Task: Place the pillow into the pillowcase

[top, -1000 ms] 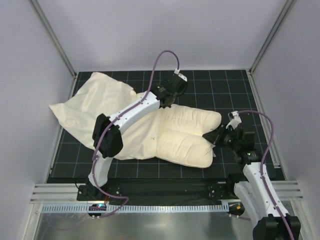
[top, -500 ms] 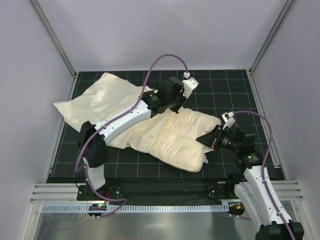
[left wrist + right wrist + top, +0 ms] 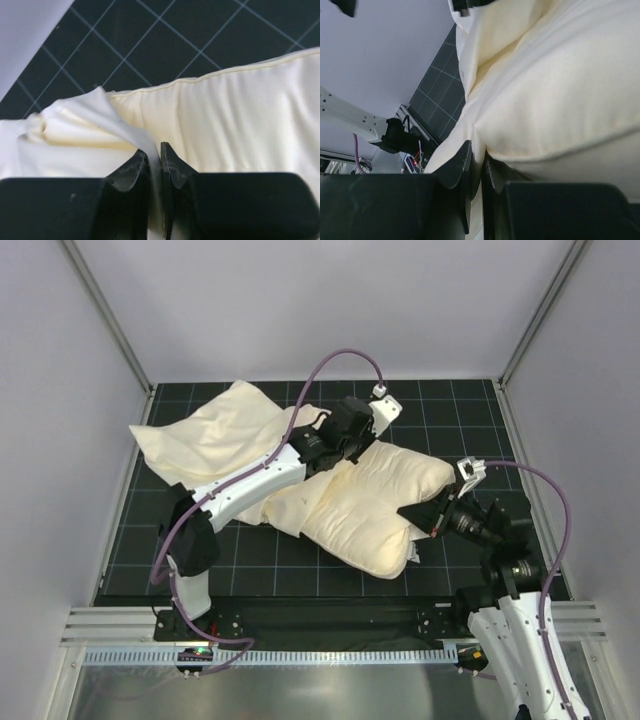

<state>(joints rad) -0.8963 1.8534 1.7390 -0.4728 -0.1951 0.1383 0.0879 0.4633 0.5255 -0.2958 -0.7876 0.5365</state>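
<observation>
The pillow (image 3: 365, 510), thick, puffy and cream, lies at centre right of the dark mat. The thin wrinkled pillowcase (image 3: 205, 435) is spread at the back left, one end meeting the pillow's left end. My left gripper (image 3: 345, 452) is over that meeting place. In the left wrist view it (image 3: 154, 150) is starting to open around a fold of the pillowcase (image 3: 75, 130), next to the pillow's stitched edge (image 3: 240, 120). My right gripper (image 3: 418, 514) is at the pillow's right end. In the right wrist view it (image 3: 479, 152) is shut on the edge of the pillow (image 3: 560, 95).
The black gridded mat (image 3: 470, 410) is enclosed by pale walls and metal corner posts (image 3: 535, 320) on three sides. A metal rail (image 3: 320, 625) with the arm bases runs along the near edge. The left arm's purple cable (image 3: 340, 360) loops above the cloth.
My left gripper has moved right and up, dragging the pillowcase that way. My right gripper has kept hold of the pillow, whose right end now sits higher.
</observation>
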